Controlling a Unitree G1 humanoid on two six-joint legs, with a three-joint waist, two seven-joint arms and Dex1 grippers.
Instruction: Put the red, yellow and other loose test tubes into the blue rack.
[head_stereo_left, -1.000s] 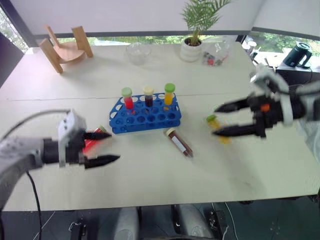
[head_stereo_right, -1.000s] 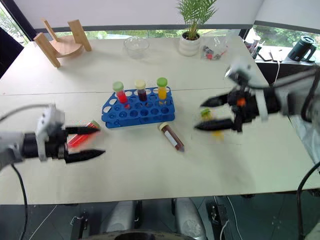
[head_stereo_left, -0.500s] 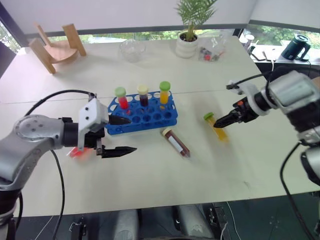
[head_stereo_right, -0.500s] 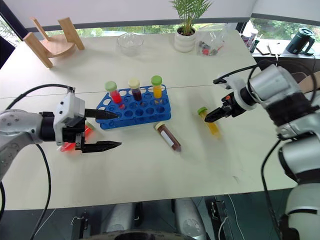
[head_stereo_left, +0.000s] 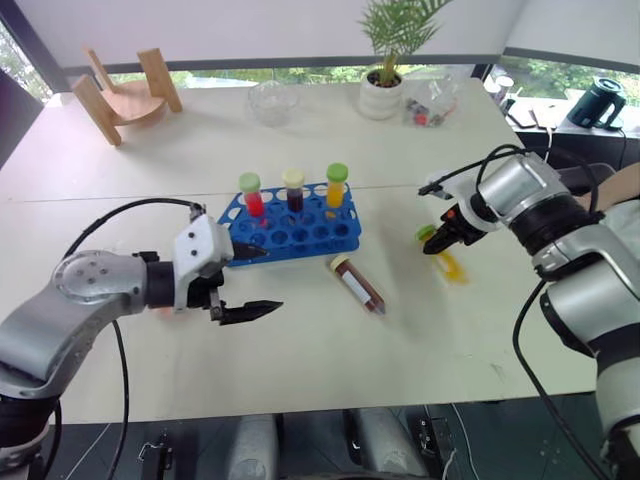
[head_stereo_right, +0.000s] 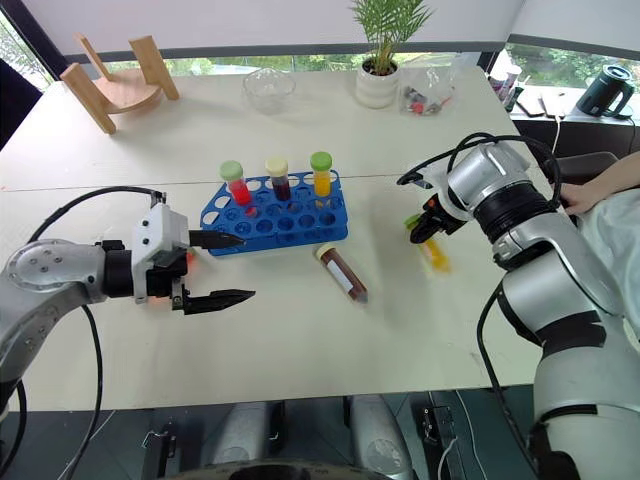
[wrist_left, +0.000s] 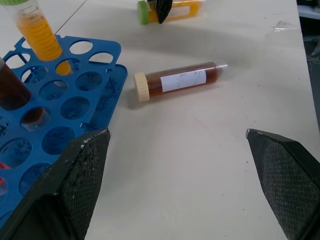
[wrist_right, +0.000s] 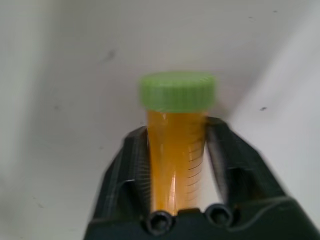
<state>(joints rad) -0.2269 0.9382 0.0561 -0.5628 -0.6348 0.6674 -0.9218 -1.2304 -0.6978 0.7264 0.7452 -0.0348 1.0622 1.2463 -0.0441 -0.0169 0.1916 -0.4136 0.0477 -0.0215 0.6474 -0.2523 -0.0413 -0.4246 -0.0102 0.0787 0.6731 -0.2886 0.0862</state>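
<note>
Pale tabletop (head_stereo_left: 300, 390): right gripper (wrist_right: 176, 145) clamped on yellow tube (wrist_right: 175, 150), likely for lifting to blue rack (head_stereo_left: 300, 232); left gripper (head_stereo_left: 245, 282) jaws apart, near brown tube (head_stereo_left: 358, 284).

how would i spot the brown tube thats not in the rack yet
Find the blue rack mid-table. Just off its front right corner a brown tube lies flat on the table. Unlike the green-capped yellow tube to its right, held in the right gripper, it has a cream cap and white label.

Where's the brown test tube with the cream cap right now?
The brown test tube lies on the table just right of the blue rack, between it and the right hand.
</note>
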